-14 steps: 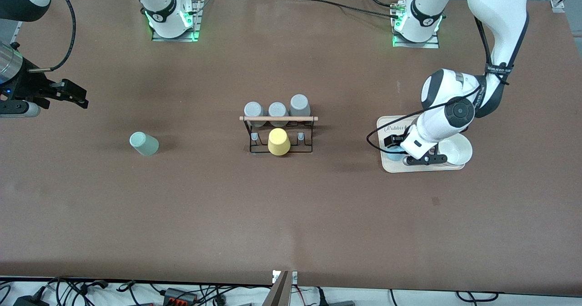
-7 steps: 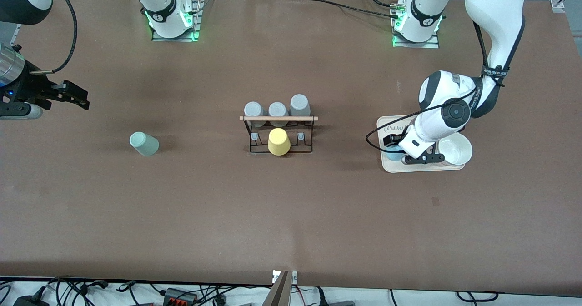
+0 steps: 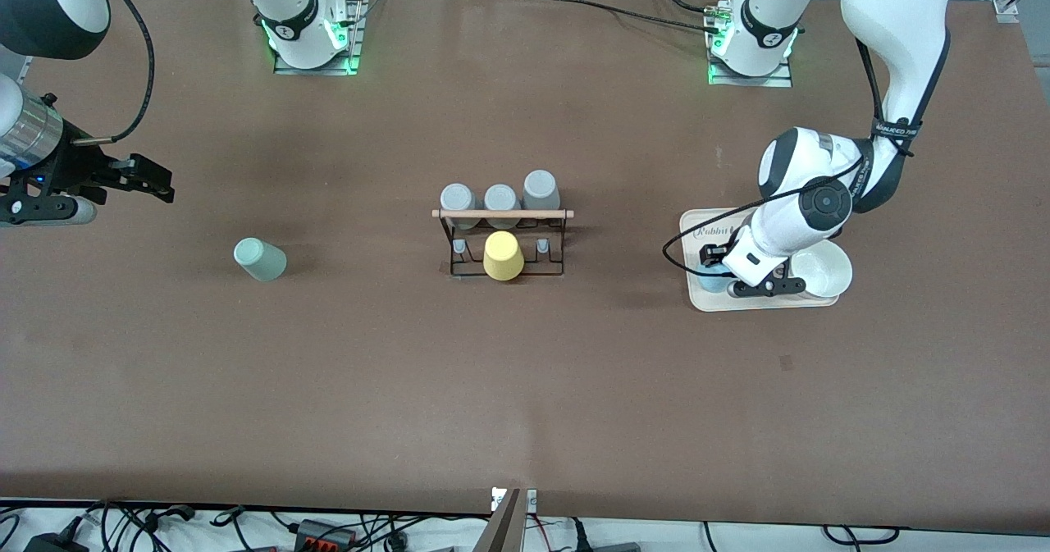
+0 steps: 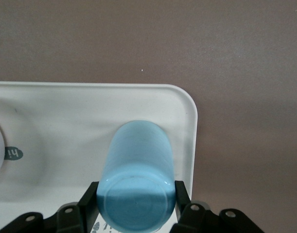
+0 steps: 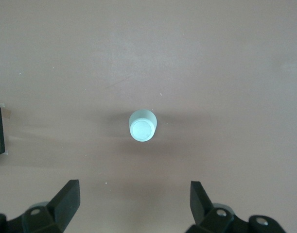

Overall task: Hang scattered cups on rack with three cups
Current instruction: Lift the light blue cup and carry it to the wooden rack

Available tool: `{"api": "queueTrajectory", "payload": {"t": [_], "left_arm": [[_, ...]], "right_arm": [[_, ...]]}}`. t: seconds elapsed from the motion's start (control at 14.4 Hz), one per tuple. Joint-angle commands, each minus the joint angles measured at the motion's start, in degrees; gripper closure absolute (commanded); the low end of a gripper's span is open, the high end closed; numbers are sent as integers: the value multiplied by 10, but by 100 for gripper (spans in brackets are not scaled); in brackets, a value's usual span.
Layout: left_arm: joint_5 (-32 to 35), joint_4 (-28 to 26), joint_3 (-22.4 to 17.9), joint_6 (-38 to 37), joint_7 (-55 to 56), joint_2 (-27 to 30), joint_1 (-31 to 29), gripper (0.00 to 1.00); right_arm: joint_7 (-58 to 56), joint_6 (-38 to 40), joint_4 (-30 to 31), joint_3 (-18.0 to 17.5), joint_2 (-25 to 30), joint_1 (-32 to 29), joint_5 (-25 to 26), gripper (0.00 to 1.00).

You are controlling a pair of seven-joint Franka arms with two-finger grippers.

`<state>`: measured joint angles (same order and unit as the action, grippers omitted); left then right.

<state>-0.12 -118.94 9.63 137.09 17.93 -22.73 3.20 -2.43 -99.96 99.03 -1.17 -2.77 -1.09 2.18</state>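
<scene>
your left gripper (image 4: 134, 206) is down on the cream tray (image 3: 767, 304) at the left arm's end of the table, and its fingers (image 4: 88, 201) are pressed against both sides of the light blue cup (image 4: 137, 187). the left wrist view shows that cup standing on the tray close to the tray's rounded corner, base up, with a black finger touching it on each side. in the front view only a sliver of the blue cup (image 3: 710, 280) shows under the wrist. a white bowl (image 3: 822, 271) sits on the same tray, just beside the gripper.

your right gripper (image 5: 133, 204) hangs in the air over bare table at the right arm's end, jaws spread wide with nothing between them. the mint green cup (image 3: 260, 258) stands on the table, well apart from that gripper; in the right wrist view it (image 5: 142, 125) shows alone on the brown surface with its flat base up.

the rack (image 3: 502, 240) stands at the middle of the table, between the two cups (well apart from both). a yellow cup (image 3: 503, 256) sits upside down on a peg at the side of the rack nearer the front camera. three grey cups (image 3: 500, 197) stand in a row along its farther side, just above the wooden rod (image 3: 502, 214) in the front view. two pegs either side of the yellow cup are bare.
</scene>
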Motion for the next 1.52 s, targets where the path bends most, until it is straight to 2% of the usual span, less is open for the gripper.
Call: {"api": "queueTrajectory", "payload": {"t": [0.0, 0.14, 0.35, 0.48, 0.62, 1.04, 1.25, 1.45], "left_arm": [[11, 7, -1, -4, 4, 24, -1, 64], [11, 43, -1, -28, 4, 34, 1, 68], [12, 135, 4, -131, 11, 36, 6, 69], [11, 198, 7, -205, 49, 35, 27, 69], [8, 237, 8, -241, 103, 33, 50, 69], [2, 278, 20, -246, 262, 25, 136, 69], [3, 335, 19, -247, 336, -15, 183, 69], [5, 359, 19, -246, 391, -46, 230, 68]], "right_arm": [[1, 2, -11, -2, -7, -1, -7, 0], [1, 3, -14, -2, -9, -1, -7, 0], [-3, 6, -14, -2, -13, -1, -7, 0], [-5, 2, -15, -1, -15, -2, -6, 0], [-5, 2, -15, -1, -16, -3, -7, 0], [-6, 1, -14, -1, -18, -8, -6, 0], [-6, 2, -13, 3, -19, -8, -5, 0], [-7, 0, -13, 4, -21, -9, -5, 0]]}}
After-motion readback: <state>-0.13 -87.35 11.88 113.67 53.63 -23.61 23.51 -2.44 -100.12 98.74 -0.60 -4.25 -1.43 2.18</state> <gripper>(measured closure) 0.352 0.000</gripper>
